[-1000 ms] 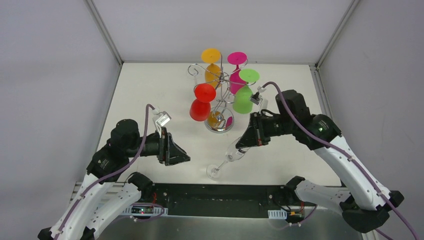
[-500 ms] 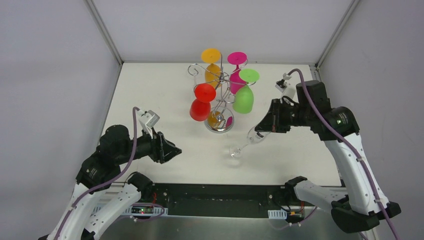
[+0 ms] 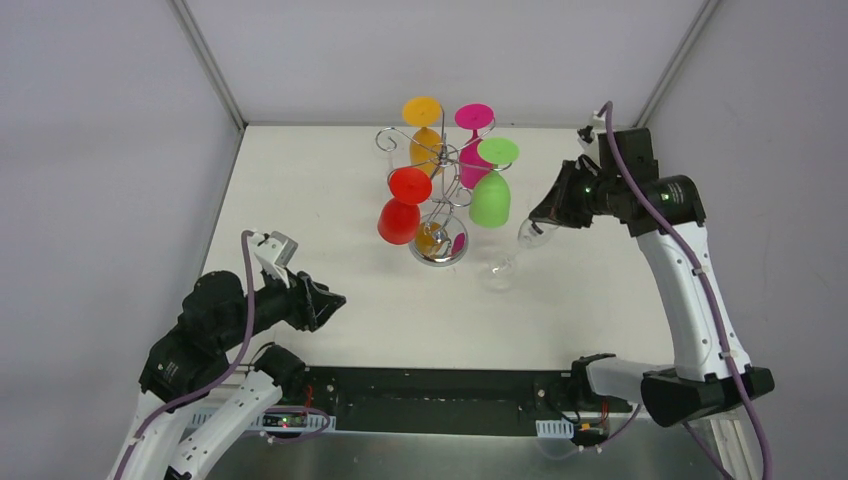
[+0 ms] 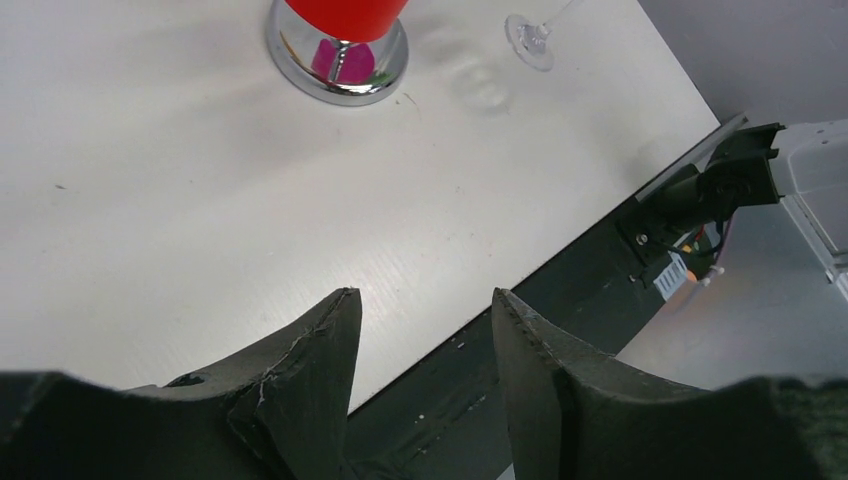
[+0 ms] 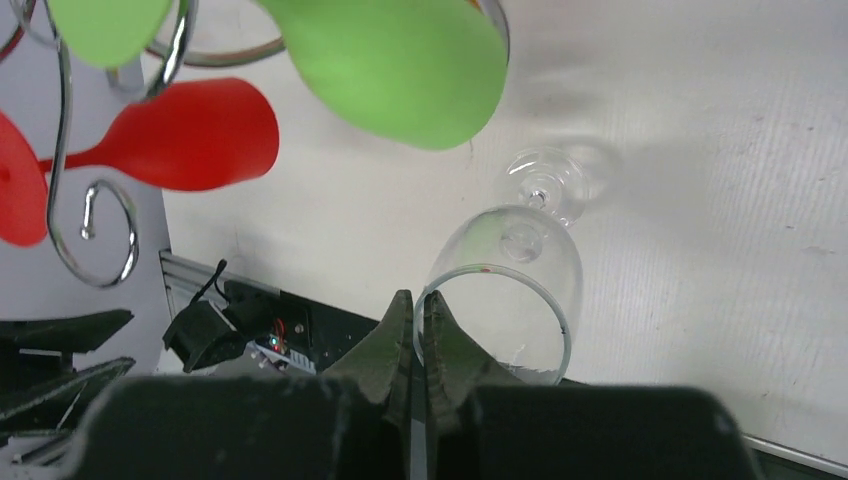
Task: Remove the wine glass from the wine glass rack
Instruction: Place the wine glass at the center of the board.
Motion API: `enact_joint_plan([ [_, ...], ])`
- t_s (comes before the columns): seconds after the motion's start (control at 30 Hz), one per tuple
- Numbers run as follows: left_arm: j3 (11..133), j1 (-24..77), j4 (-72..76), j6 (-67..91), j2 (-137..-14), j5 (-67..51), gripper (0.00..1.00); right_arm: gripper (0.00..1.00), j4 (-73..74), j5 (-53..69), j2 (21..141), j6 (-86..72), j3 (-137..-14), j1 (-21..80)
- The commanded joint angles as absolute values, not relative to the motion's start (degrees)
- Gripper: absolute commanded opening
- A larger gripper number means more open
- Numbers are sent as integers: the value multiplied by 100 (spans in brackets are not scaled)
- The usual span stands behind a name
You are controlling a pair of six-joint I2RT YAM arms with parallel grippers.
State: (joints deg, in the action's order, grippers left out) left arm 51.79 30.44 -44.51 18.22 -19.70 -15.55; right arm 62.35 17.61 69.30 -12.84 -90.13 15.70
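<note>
A clear wine glass hangs tilted right of the wine glass rack, its foot low over the table. My right gripper is shut on the glass's rim; in the right wrist view its fingers pinch the rim of the bowl. The rack's chrome base and the clear glass's foot show in the left wrist view. My left gripper is open and holds nothing, near the table's front left edge.
Red, green, orange and pink glasses hang upside down on the rack. The green bowl and a wire curl sit close to the left of my right fingers. Grey walls enclose the table.
My right arm has carried the clear glass from the front middle to the right and back, beside the rack. My left arm has pulled back toward the near left corner.
</note>
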Motion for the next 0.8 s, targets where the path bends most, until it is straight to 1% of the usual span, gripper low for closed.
enact_joint_plan([
  [0.0, 5147, 3087, -4447, 1609, -1834, -1209, 52, 0, 5742, 1180, 7263, -1482, -9530, 1414],
  [0.47, 4614, 3092, -4232, 1722, -1268, -394, 52, 0, 5509, -128, 8965, -1267, -10949, 732],
  [0.63, 4475, 3086, -4184, 1661, -1142, -195, 52, 0, 5394, -287, 9543, -1252, -11413, 434],
  [0.77, 4453, 3087, -4184, 1652, -1089, -149, 52, 0, 5153, -459, 9888, -1265, -11556, 237],
])
